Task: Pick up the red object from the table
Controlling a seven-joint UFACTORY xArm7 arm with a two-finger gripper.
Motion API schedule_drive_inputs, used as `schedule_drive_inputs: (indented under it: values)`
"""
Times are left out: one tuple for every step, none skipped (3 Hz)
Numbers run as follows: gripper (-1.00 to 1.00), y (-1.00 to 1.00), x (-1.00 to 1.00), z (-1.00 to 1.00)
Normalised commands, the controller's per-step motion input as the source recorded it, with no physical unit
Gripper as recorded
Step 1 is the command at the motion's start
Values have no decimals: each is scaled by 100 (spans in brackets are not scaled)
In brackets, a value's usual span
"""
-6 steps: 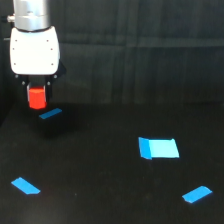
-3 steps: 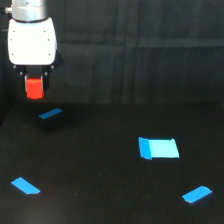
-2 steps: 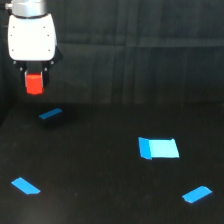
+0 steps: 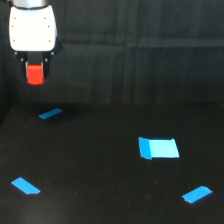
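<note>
Blue tape strips point(image 4: 50, 114) mark the matte black table point(image 4: 100, 190).

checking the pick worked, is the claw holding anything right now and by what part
Yes: the claw holds the red block by its upper sides, fingers on either flank, lifted clear of the black table, above a blue tape strip.

Single exterior view, off the arm, set in front of the table point(image 4: 110, 190) and somewhat above it, looking slightly down across it toward a dark backdrop. Moderately near; arm cropped at upper left edge.
</note>
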Motion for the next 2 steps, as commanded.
schedule_drive_inputs:
  values:
    - [-100, 43, 8, 35]
    - [-87, 35, 3, 34]
